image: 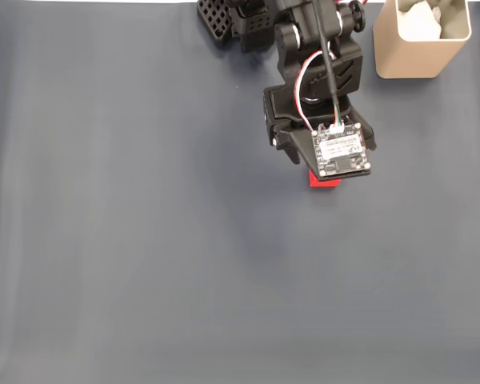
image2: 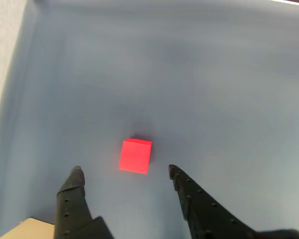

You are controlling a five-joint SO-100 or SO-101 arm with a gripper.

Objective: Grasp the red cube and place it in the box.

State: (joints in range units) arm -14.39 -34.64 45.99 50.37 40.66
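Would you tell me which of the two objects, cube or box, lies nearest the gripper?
The red cube, lying just ahead of the open gripper; the box stands far off.

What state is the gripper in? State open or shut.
Open. In the wrist view the gripper has its two fingers spread wide apart, with the red cube lying on the table between and just beyond their tips, untouched.

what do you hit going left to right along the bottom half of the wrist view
left black pincer finger → small bright red matte cube → right black pincer finger, all over the grey-blue table cover
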